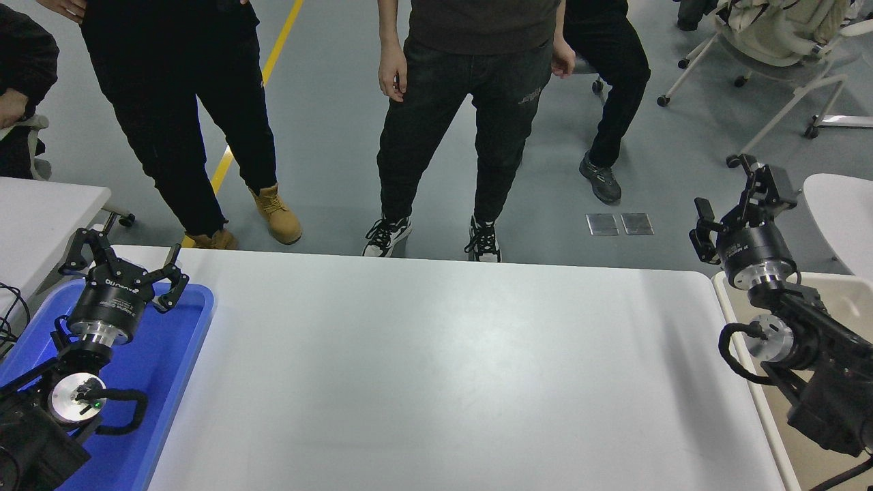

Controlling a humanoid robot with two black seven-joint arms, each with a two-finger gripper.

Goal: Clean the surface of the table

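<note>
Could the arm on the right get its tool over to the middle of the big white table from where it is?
Probably yes. The right tool hangs open past the far right corner of the table surface, and nothing lies between it and the middle.
</note>
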